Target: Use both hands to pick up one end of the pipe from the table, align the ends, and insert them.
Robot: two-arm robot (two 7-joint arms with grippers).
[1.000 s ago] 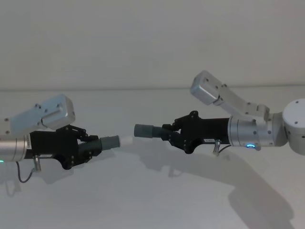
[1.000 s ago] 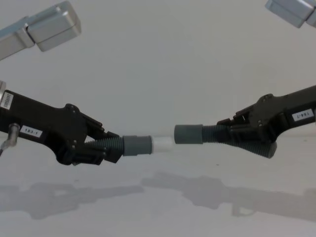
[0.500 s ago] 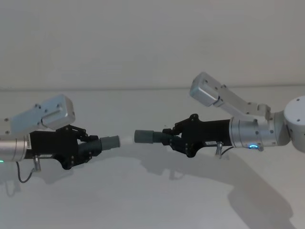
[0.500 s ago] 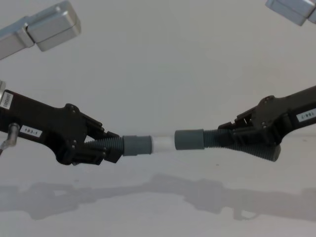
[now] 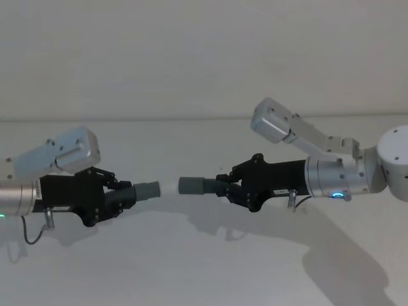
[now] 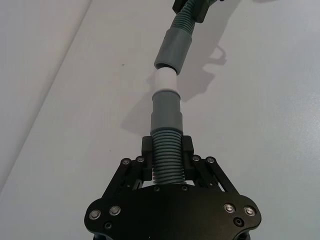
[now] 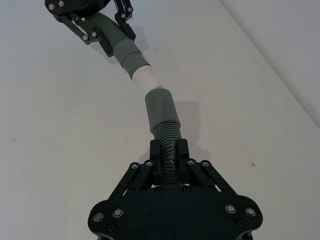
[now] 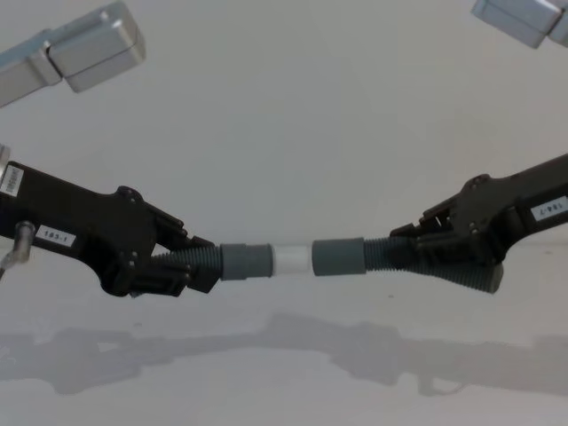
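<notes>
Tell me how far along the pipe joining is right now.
Done: both pieces are off the table, the left end effector shut on the white-tipped pipe, the right end effector shut on the socket pipe. In hand: alignment; the white tip meets the socket's mouth in the chest view, though the right wrist view shows them slightly angled. Left: pushing the tip in.

Above the table [image 5: 210, 268], the left gripper [image 5: 118, 196] is clamped on the ribbed part of one hose piece [image 5: 137, 191], whose grey cuff ends in a white tip [image 5: 169, 187]. The right gripper [image 5: 231, 186] grips the other hose piece [image 5: 201, 186]. Its open cuff meets the white tip, the two pieces lying nearly in line.
</notes>
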